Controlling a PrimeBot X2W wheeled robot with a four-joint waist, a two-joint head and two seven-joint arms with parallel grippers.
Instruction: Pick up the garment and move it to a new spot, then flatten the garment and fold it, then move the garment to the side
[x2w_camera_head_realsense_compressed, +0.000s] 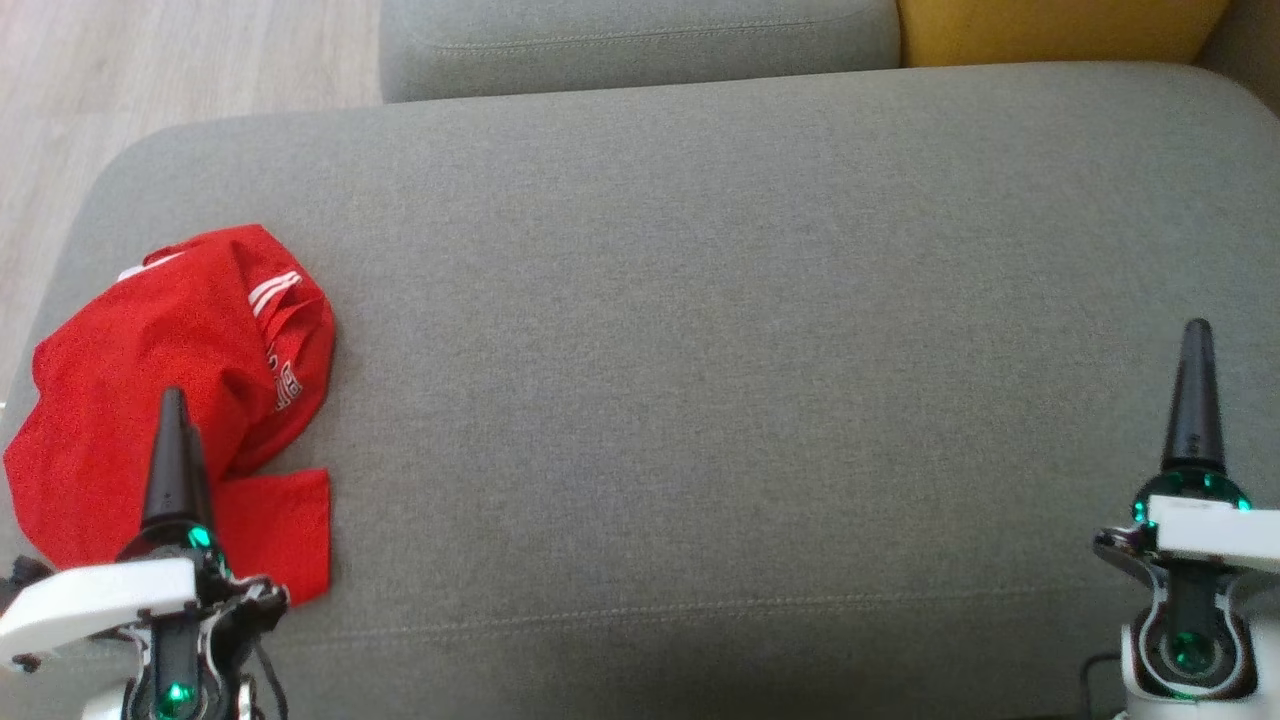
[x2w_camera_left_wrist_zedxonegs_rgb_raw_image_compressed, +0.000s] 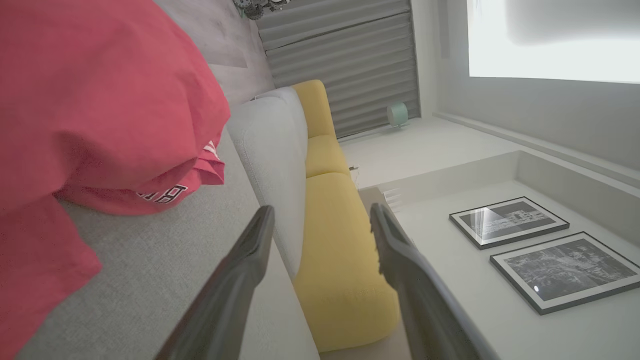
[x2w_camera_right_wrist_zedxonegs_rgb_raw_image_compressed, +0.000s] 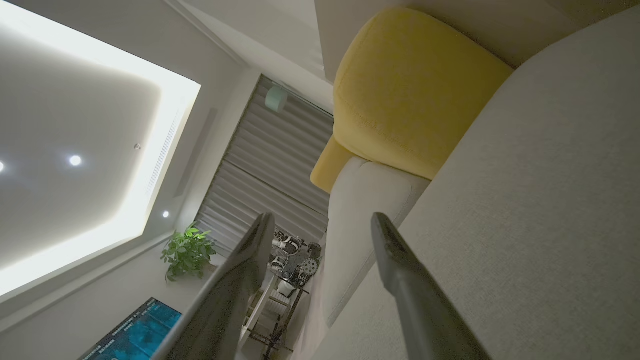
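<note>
Here, crumpled red garment (x2w_camera_head_realsense_compressed: 110, 380) on grey sofa (x2w_camera_head_realsense_compressed: 700, 350), white lettering (x2w_camera_head_realsense_compressed: 285, 385) mostly illegible.

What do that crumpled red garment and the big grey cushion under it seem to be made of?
The crumpled red garment looks like thin, soft jersey, perhaps cotton or polyester, matt: it drapes in loose folds and carries white stripes and lettering. The big grey cushion looks upholstered in coarse woven fabric, matt and flecked, with a stitched seam near its front edge.

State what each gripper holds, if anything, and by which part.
Nothing is held. The left gripper and right gripper are open and empty; the red garment lies ungripped on the grey cushion.
</note>
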